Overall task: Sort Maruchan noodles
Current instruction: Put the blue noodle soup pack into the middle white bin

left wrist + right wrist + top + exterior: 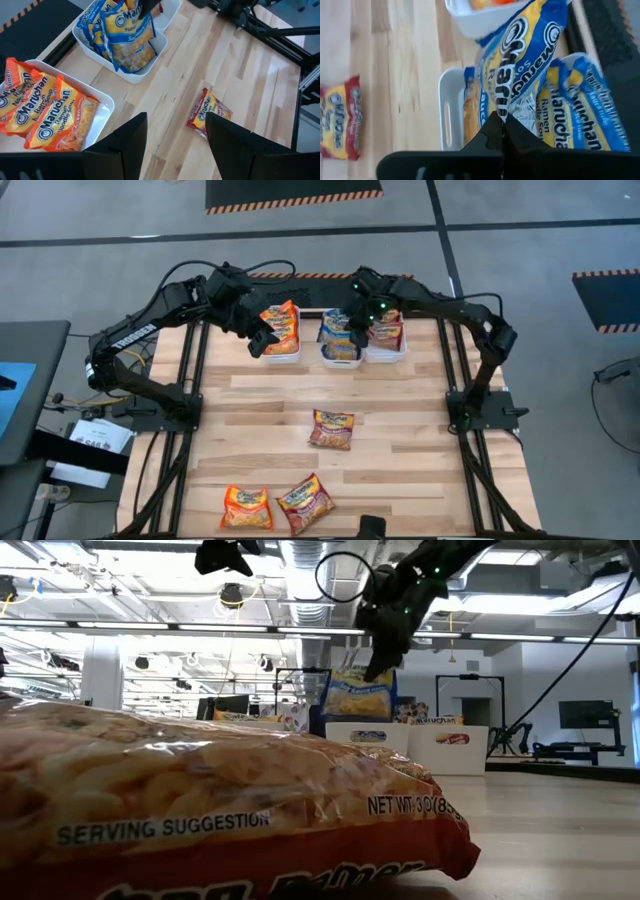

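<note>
We see three white bins in a row at the far side of the wooden table (400,430). The left bin (283,356) holds orange packets (281,325), standing on edge and leaning. The middle bin (340,360) holds blue packets (100,30), also on edge. The right bin (388,352) holds dark red packets (386,332).

The right gripper (357,317) is over the middle bin. Its two fingers are pressed together on the top edge of one blue packet (359,693) — a tight pinch. That packet hangs straight down from the pinch, its long side up and down, its bottom edge at about the rim of the middle bin. In the right wrist view its face with the round Maruchan mark is turned toward the camera.

The left gripper (262,340) is by the near edge of the left bin, above the table. Its fingers (131,137) are spread apart and hold nothing.

Three more packets lie flat on the table. A dark red one (332,429) lies near the middle, a little tilted. An orange one (246,507) and another dark red one (305,502) lie just beside each other at the near edge — the red one is turned at a slant.
</note>
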Available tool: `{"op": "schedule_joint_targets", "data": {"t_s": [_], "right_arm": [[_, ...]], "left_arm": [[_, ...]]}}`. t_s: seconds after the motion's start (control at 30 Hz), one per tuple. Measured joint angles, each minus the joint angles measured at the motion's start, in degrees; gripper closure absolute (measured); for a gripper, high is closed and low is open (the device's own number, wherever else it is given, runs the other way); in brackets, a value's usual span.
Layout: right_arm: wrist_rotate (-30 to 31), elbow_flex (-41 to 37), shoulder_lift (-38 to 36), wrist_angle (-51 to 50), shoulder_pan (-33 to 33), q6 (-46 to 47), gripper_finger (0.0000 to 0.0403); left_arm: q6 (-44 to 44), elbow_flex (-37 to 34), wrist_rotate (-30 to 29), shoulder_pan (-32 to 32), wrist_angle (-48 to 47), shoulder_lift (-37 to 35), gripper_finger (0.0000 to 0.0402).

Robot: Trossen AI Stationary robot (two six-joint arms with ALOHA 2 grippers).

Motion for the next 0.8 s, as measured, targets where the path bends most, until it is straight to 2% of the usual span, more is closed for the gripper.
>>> {"op": "schedule_joint_targets", "data": {"t_s": [0.2,0.37,0.8], "right_arm": [[0.5,0.0,1.9,-4.1,0.3,-3.7,0.0398],[5.3,0.0,1.8,-5.0,0.9,-6.4,0.0398],[4.0,0.0,2.4,-5.9,5.0,-7.4,0.0398]], "left_arm": [[0.0,0.0,0.0,0.0,0.0,0.0,0.0214],[0.8,0.0,0.0,0.0,0.0,0.0,0.0214],[1.2,0.0,-0.2,0.0,0.0,0.0,0.0214]]}}
